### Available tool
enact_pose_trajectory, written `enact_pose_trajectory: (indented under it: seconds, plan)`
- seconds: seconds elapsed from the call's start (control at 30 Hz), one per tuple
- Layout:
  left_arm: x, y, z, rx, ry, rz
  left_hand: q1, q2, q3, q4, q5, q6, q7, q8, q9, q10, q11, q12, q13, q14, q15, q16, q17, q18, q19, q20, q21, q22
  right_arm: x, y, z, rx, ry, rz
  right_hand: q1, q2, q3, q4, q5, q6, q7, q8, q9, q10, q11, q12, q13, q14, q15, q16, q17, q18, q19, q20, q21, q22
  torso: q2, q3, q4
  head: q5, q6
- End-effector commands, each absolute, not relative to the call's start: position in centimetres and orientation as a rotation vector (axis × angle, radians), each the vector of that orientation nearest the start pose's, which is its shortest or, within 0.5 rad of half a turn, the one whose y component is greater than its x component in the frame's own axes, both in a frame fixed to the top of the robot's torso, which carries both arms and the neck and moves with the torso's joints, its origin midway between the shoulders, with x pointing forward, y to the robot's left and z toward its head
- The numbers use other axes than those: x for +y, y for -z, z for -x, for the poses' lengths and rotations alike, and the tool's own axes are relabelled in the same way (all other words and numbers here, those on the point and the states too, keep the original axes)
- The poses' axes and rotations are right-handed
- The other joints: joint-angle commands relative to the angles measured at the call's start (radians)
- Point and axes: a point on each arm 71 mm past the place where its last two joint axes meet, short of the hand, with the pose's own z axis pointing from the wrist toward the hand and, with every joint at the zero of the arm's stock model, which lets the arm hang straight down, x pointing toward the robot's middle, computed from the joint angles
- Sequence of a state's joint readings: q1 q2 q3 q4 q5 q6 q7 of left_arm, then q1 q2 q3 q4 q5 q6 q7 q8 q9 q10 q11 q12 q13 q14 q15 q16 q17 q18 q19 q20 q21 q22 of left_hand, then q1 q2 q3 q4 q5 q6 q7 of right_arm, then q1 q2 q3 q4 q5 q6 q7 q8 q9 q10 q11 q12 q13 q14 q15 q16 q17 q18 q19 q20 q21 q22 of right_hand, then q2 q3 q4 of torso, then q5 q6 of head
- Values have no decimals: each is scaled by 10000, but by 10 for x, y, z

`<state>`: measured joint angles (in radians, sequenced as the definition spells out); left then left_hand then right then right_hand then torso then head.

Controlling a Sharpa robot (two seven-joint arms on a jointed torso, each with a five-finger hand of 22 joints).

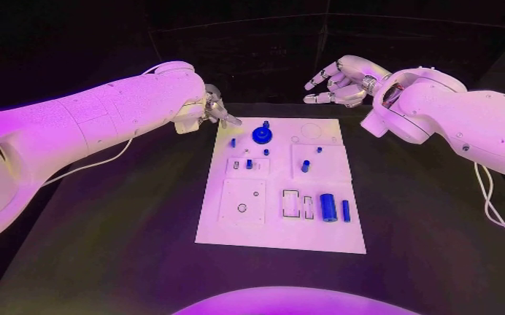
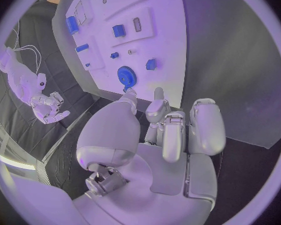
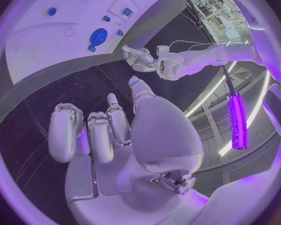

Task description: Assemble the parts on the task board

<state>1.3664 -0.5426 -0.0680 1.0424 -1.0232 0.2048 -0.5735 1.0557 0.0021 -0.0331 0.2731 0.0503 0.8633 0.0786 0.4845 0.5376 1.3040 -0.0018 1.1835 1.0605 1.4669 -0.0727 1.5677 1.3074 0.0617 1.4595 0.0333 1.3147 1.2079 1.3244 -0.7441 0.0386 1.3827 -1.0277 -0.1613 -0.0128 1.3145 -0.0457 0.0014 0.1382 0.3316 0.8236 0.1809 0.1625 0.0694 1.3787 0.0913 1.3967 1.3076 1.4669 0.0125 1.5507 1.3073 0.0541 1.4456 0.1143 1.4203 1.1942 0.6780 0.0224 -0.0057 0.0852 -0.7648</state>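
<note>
The task board [image 1: 282, 231] lies flat on the black worktop [image 1: 126, 242], its long axis running away from the robot. On its far end sits a blue gear [image 1: 261, 136], just beside the left hand [image 1: 214, 109] and near that hand's fingertips. Toward the near end a blue cylinder [image 1: 328, 206] and a thin blue pin [image 1: 345, 211] lie side by side, both pointing along the board's length, well apart from either hand. A small blue peg [image 1: 305, 166] sits mid-board. The left hand hovers at the board's far left corner, fingers loosely curled, holding nothing. The right hand [image 1: 342, 82] hangs beyond the far right corner, fingers loosely curled, empty.
</note>
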Motion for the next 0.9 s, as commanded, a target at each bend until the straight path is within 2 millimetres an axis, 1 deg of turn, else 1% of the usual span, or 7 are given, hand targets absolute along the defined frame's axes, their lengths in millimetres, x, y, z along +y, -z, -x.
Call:
enact_pose_trajectory:
  seconds: [0.03, 0.13, 0.27, 0.47, 0.63, 0.67, 0.9]
  plan:
    - [209, 178, -579, 22887, 1849, 2589, 13, 44, -113, 30, -25, 99, -11, -64, -49, 12, 30, 70, 0, 1039, 74, 31, 2634, 143, -5, 66, 6, 8, -186, 108, -535, 16928, -9428, -1178, -48, 72, -58, 20, 39, -37, -19, 41, -16, -68, -4, -33, 122, 925, -25, -35, 2202, 154, -69, -34, -32, -7, -2, -8, -3, 31, -11]
    - [207, 182, -580, 22994, 1815, 2547, 61, 72, -190, 44, -25, 181, -19, -55, -94, 14, 23, 77, -1, 1039, 69, 31, 2634, 142, 0, 62, 9, 18, -185, 108, -535, 16932, -9437, -1170, -50, 84, -59, 26, 43, -38, -18, 43, -16, -77, -5, -41, 111, 924, -25, -37, 2199, 155, -71, -34, -35, -13, -4, -3, -14, 39, -18]
    - [204, 186, -580, 23201, 1791, 2410, 135, 101, -249, 34, -24, 251, -27, -44, -132, 22, 17, 91, 8, 1039, 63, 31, 2634, 137, 10, 57, 26, 46, -185, 108, -535, 16936, -9445, -1163, -48, 91, -59, 28, 47, -39, -18, 45, -16, -75, -5, -39, 114, 923, -25, -41, 2192, 156, -72, -35, -37, -16, -11, 1, 1, 27, -22]
    - [200, 191, -579, 23597, 1739, 2111, 222, 164, -309, 26, -23, 346, -42, -20, -173, 31, 6, 103, 13, 1039, 56, 31, 2634, 132, 19, 53, 42, 74, -185, 108, -535, 16963, -9451, -1149, -47, 97, -59, 31, 50, -40, -19, 46, -16, -74, -5, -38, 116, 923, -25, -41, 2193, 157, -74, -35, -40, -21, -10, -8, 6, 30, -28]
    - [200, 193, -579, 23720, 1723, 2025, 320, 230, -342, 2, -21, 418, -57, 2, -205, 34, -6, 108, 12, 1039, 48, 31, 2634, 131, 21, 47, 43, 80, -185, 108, -535, 16973, -9457, -1141, -47, 97, -59, 31, 50, -40, -19, 46, -16, -74, -5, -38, 116, 923, -25, -41, 2193, 157, -74, -35, -40, -21, -8, 6, 10, 32, -31]
    - [199, 194, -579, 23735, 1723, 2011, 344, 245, -345, -7, -21, 426, -59, 4, -212, 31, -8, 104, 5, 1039, 46, 31, 2634, 131, 21, 46, 43, 82, -185, 109, -535, 16977, -9461, -1137, -47, 97, -59, 31, 50, -40, -19, 46, -16, -74, -5, -38, 116, 923, -25, -41, 2193, 157, -74, -35, -40, -21, -6, 5, 13, 25, -16]
    - [197, 197, -578, 23831, 1691, 1911, 520, 334, -363, -80, -20, 477, -71, 14, -261, 34, -19, 111, 3, 1039, 37, 31, 2634, 131, 22, 38, 41, 88, -184, 109, -536, 16999, -9475, -1120, -46, 115, -59, 38, 59, -41, -19, 49, -16, -81, -6, -45, 107, 922, -26, -44, 2189, 156, -73, -35, -39, -17, -2, -5, 8, 33, -38]
